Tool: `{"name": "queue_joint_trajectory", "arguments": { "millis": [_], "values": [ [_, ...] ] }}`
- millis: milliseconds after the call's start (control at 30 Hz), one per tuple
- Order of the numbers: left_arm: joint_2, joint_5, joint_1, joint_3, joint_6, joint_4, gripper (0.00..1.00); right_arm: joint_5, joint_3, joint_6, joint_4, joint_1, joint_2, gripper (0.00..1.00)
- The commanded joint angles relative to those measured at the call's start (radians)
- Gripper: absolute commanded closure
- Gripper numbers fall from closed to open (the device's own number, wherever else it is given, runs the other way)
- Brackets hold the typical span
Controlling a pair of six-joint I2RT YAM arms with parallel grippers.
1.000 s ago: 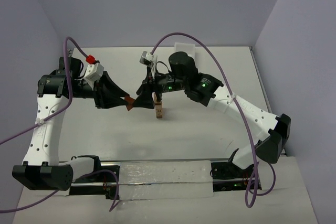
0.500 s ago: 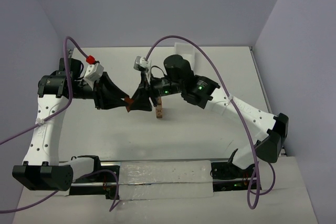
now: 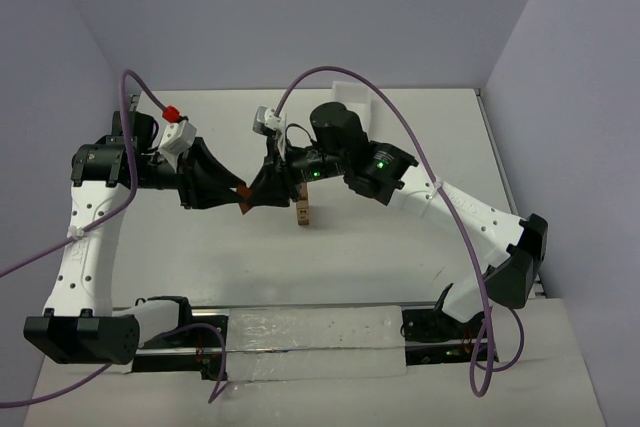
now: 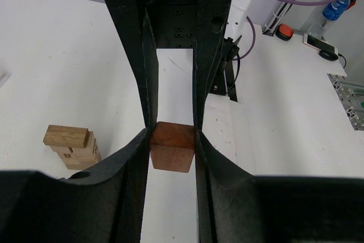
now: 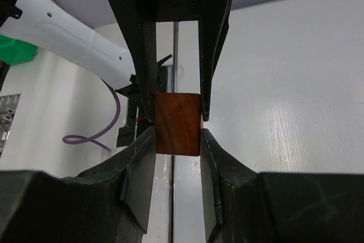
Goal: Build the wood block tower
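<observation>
A reddish-brown block [image 3: 243,192] hangs in the air between my two grippers, left of the wood block tower [image 3: 303,213]. The tower is a short column of tan blocks on the table; it also shows in the left wrist view [image 4: 71,145]. My left gripper [image 3: 238,195] is shut on the block [image 4: 172,147]. My right gripper [image 3: 258,194] faces it from the right, and its pads press the same two sides of the block [image 5: 178,123] at the other end. The left gripper's fingers [image 5: 147,55] show opposite in the right wrist view.
A white tray [image 3: 352,95] lies at the table's far edge behind the right arm. Purple cables [image 3: 330,72] arch over both arms. A metal rail [image 3: 320,339] runs along the near edge between the arm bases.
My right gripper has moved left, away from the tower, and come around the block that the left gripper holds. The left arm has stayed still.
</observation>
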Motion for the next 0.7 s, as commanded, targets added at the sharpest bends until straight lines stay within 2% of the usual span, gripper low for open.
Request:
{"name": "queue_joint_trajectory", "arguments": {
  "millis": [0, 133, 200, 267, 300, 367, 500, 667],
  "values": [
    [-0.013, 0.231, 0.007, -0.002, 0.008, -0.012, 0.97, 0.009, 0.061, -0.016, 0.019, 0.019, 0.006, 1.0],
    [-0.016, 0.231, 0.009, -0.007, 0.009, -0.013, 0.68, 0.017, 0.067, -0.017, 0.003, 0.019, 0.0, 1.0],
    [-0.017, 0.231, 0.013, -0.012, 0.015, -0.016, 0.57, 0.018, 0.067, -0.015, -0.001, 0.019, -0.004, 1.0],
    [-0.02, 0.23, 0.019, -0.017, 0.019, -0.015, 0.14, 0.023, 0.065, -0.016, -0.014, 0.018, -0.011, 1.0],
    [-0.02, 0.23, 0.025, -0.018, 0.021, -0.017, 0.01, 0.026, 0.063, -0.015, -0.021, 0.017, -0.015, 1.0],
    [-0.019, 0.228, 0.047, -0.015, 0.019, -0.018, 0.01, 0.048, 0.056, -0.01, -0.039, 0.014, -0.025, 1.0],
    [-0.015, 0.217, 0.163, -0.001, 0.013, -0.021, 0.01, 0.173, 0.025, 0.014, -0.095, 0.004, -0.055, 1.0],
    [-0.017, 0.143, 0.301, 0.001, 0.051, -0.018, 0.01, 0.465, 0.036, 0.091, -0.227, -0.012, -0.086, 1.0]
  ]
}}
